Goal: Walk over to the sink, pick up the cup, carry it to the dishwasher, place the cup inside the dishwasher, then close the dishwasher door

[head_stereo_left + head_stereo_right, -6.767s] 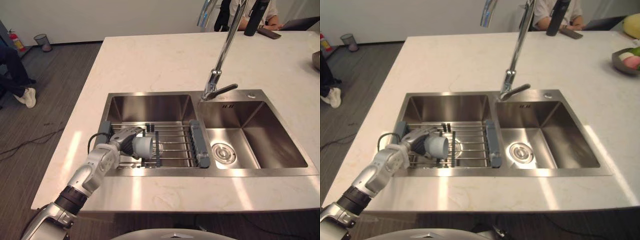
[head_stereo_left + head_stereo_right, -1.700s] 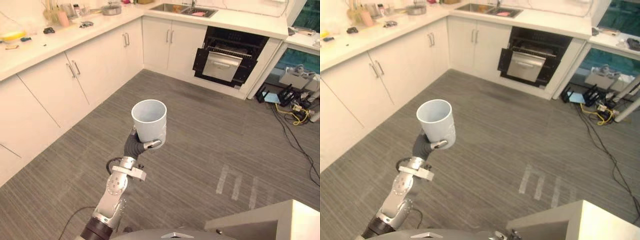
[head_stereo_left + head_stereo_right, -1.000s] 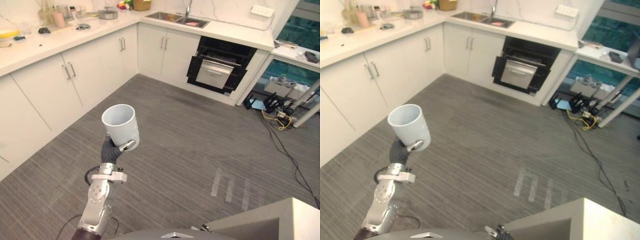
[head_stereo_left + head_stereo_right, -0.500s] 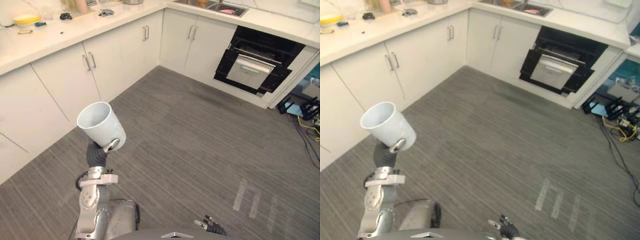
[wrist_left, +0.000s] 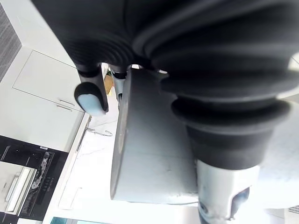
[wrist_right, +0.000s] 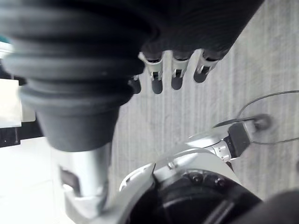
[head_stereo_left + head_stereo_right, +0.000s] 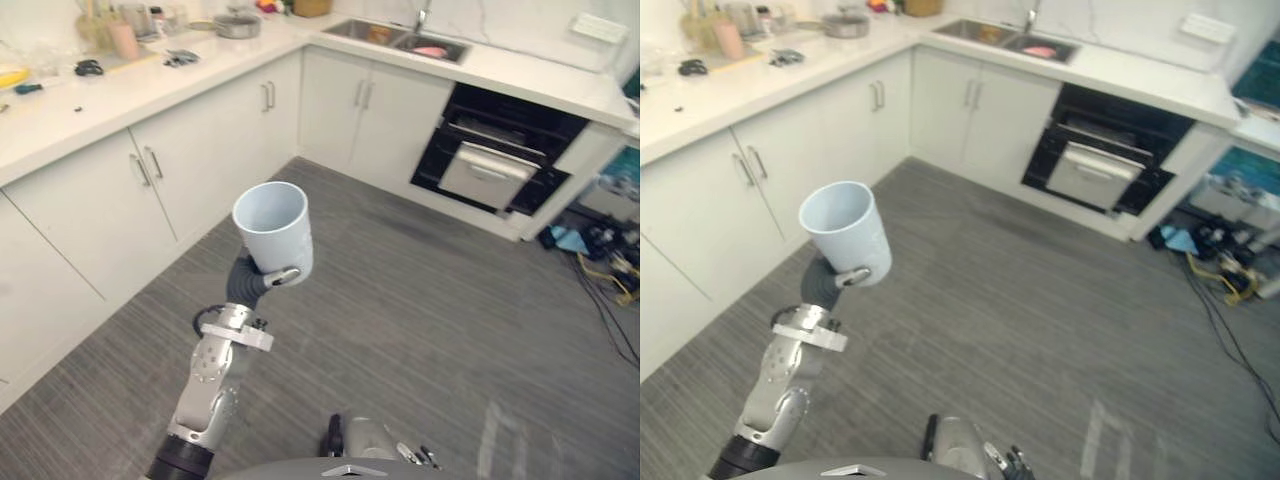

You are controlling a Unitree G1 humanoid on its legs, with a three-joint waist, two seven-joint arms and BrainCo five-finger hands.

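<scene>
A pale blue cup [image 7: 273, 228] stands upright in the air over the grey floor, mouth up and empty. My left hand [image 7: 248, 283] is shut on it from below and behind, thumb across its lower wall; up close the cup's wall [image 5: 149, 154] lies against that hand. The dishwasher [image 7: 495, 160] is a black opening under the far counter, with its silver door tilted outward. It lies well beyond the cup, to the right. My right hand [image 6: 175, 74] hangs low over the floor with straight fingers and holds nothing.
White cabinets [image 7: 120, 200] run along the left and the back under a pale counter. A sink [image 7: 400, 35] is set in the counter beside the dishwasher. Cables and small gear [image 7: 605, 255] lie on the floor at the far right. Striped grey floor [image 7: 420, 300] stretches toward the dishwasher.
The camera has swung, so the cabinets and dishwasher sit differently in the picture. The cup, tilted left half a second ago, now stands upright, still in my left hand.
</scene>
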